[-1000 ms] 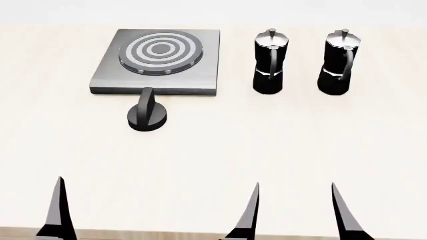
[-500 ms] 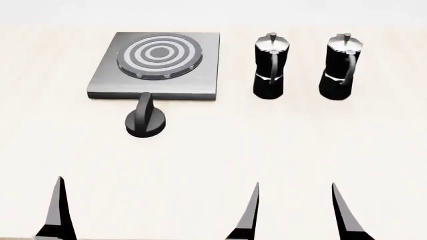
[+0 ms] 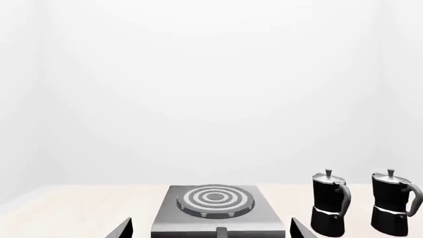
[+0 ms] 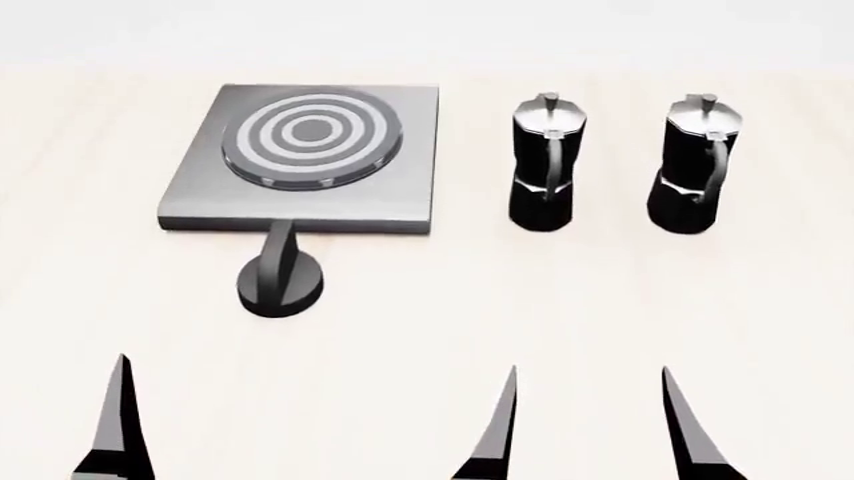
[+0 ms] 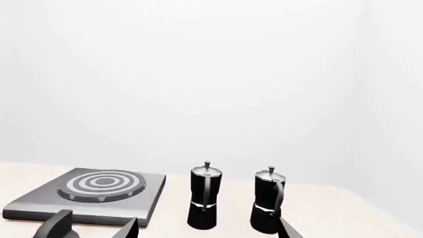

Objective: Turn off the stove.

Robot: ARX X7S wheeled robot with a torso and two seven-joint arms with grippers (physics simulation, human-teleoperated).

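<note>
The stove [image 4: 300, 160] is a flat square grey plate with a ringed round burner, at the back left of the light table. Its black ridged knob [image 4: 280, 281] stands just in front of the plate's front edge. Both show in the left wrist view, stove [image 3: 213, 208] and knob [image 3: 221, 232], and in the right wrist view, stove [image 5: 92, 196] and knob [image 5: 56, 225]. My left gripper [image 3: 210, 230] is open and empty, well short of the knob; only one finger [image 4: 120, 420] shows in the head view. My right gripper [image 4: 587, 425] is open and empty near the front edge.
Two black-and-silver moka pots [image 4: 545, 165] [image 4: 694, 165] stand upright to the right of the stove, side by side. They also show in the right wrist view [image 5: 205, 198] [image 5: 268, 201]. Bare light tabletop [image 4: 534, 300] lies between the grippers and these things.
The stove, knob and pots have slid lower and look slightly larger in the head view, so the view has shifted toward them. Both grippers keep their places in the frame.
</note>
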